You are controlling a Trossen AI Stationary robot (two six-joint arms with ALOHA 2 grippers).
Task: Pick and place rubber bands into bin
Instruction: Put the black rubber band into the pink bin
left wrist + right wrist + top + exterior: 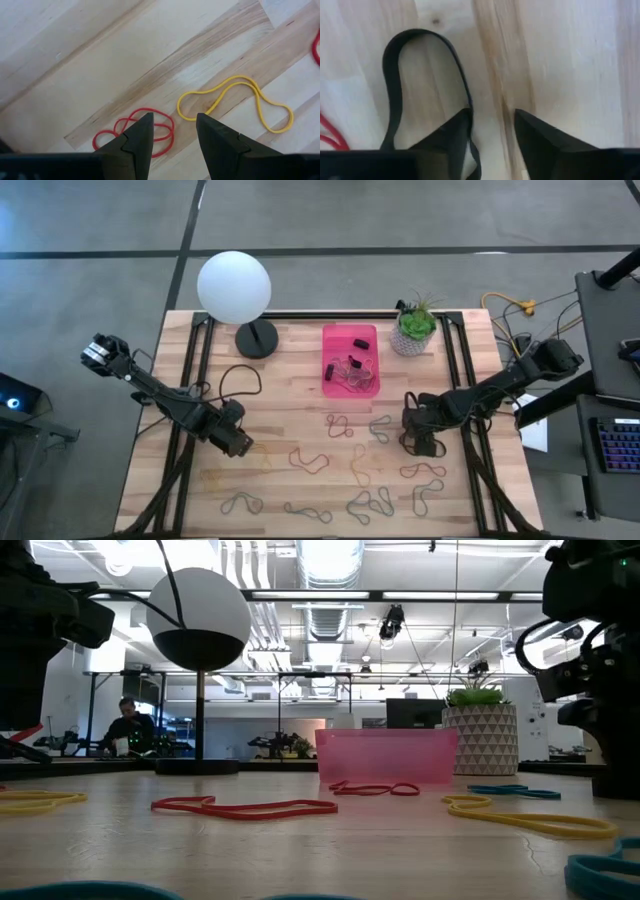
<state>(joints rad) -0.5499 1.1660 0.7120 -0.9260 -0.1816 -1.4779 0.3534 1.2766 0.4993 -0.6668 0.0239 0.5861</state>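
Observation:
Rubber bands in red, yellow, grey-green and black lie flat over the near half of the table [360,470]. The pink bin [350,360] stands at the far middle with a few bands and small black things inside. My left gripper [240,445] hovers open over bare wood at the near left; a red band [135,132] and a yellow band [235,100] lie just ahead of it [175,117]. My right gripper [418,442] is open and low over a black band [395,75], one strand of which runs in between the fingers [492,112]. My right gripper points down at the black band. One strand [467,100] lies along the inner side of one finger [455,135]. I cannot tell whether the finger touches it. The band lies flat on the wood.
A globe lamp [234,287] with a round black base [258,338] stands far left. A white pot with a green plant [415,330] sits right of the bin. Black rails [195,370] run along both table sides.

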